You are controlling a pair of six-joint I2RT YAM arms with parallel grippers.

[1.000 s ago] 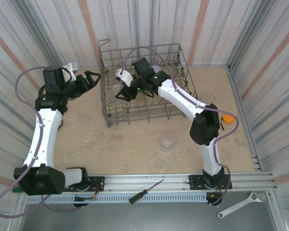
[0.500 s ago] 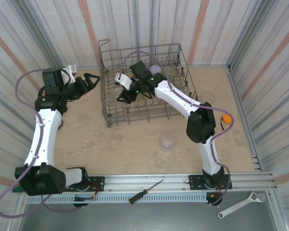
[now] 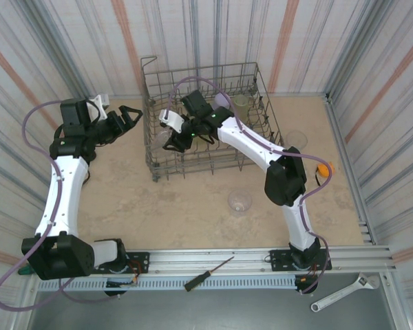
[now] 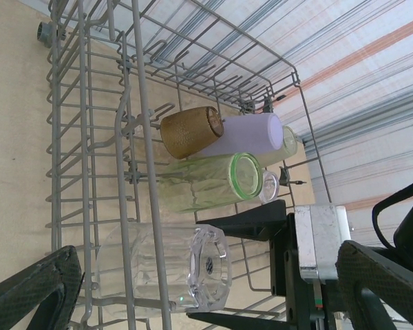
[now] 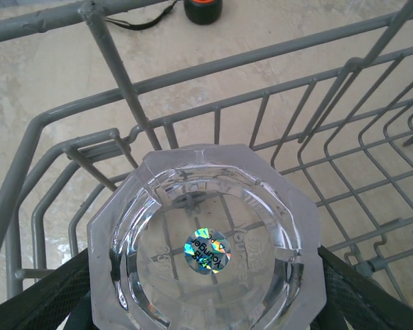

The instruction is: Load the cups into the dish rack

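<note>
The right claw (image 3: 175, 136) is inside the dish rack (image 3: 199, 163) and grasps a clear cup (image 5: 205, 247) between its two black fingers, close to the rack's left wall and corner wires. The left claw (image 3: 133, 115) is released, with its jaws wide, and it hangs just outside that same wall.

Deeper in the rack an amber cup (image 4: 189, 132), a lilac cup (image 4: 251, 133) and a green cup (image 4: 206, 182) sit close together between the tines. The row beside the held cup has free room.

On the beige worktop (image 3: 124, 199) one clear cup (image 3: 239, 201) stands in front of the rack and another (image 3: 296, 139) at its right. Striped panels close the room.

The base of the held cup carries a small shiny sticker (image 5: 208, 251). I cannot read its letters.
</note>
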